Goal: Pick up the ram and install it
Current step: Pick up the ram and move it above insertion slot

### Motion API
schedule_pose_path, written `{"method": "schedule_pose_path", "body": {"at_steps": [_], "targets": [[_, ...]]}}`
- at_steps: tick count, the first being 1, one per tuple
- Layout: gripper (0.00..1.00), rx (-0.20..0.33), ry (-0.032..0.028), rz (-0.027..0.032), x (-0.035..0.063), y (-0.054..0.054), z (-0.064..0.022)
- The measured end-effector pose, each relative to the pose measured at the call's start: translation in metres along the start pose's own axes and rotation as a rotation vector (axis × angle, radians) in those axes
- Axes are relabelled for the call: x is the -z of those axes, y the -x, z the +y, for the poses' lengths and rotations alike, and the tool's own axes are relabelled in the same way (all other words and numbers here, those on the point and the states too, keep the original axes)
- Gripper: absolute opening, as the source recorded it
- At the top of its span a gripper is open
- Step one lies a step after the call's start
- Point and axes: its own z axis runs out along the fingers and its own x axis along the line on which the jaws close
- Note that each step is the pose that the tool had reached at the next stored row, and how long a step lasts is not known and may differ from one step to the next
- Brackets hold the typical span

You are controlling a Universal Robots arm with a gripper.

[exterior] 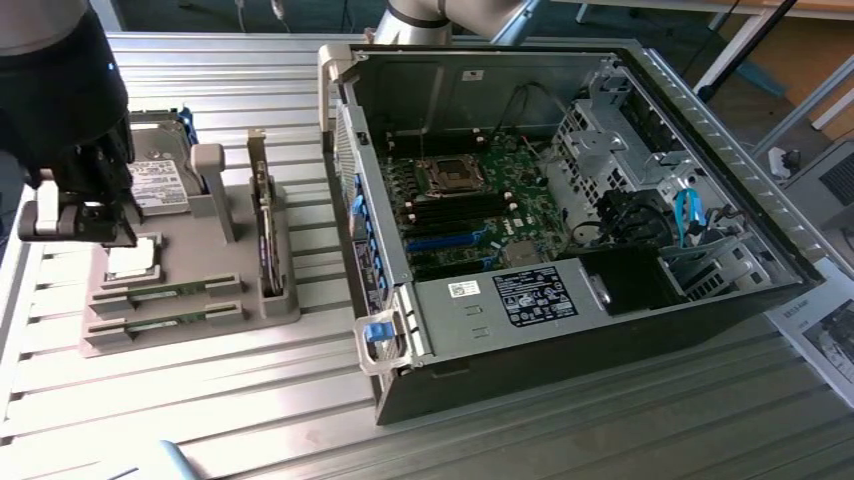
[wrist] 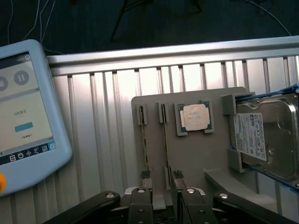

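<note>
Two ram sticks (wrist: 143, 140) (wrist: 164, 140) are counted. One processor (wrist: 195, 116), one hard drive (wrist: 268, 135), one card (exterior: 272, 245) and one case (exterior: 414, 90) are seen.

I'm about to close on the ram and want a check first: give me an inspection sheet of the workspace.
Surface: ribbed silver metal table.
Job's things: thin green ram stick and second ram stick on edge in grey plastic holder tray; open black computer case with green motherboard.
Clutter: silver hard drive, square silver processor chip and dark expansion card in the tray; pale blue teach pendant.
Grippers: black pincer open, fingertips either side of the first stick's end, not closed on it.
Cables: blue cable inside the case.
Surroundings: printed sheet beside the case.
</note>
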Motion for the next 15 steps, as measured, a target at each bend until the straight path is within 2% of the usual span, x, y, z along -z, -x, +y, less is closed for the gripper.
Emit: {"method": "schedule_pose_path", "body": {"at_steps": [5, 15], "targets": [[0.3, 0.019, 0.003, 0.0012, -0.0134, -0.004, -0.0012], [0.3, 0.053, 0.0069, 0.0032, -0.0301, -0.012, -0.0028]]}}
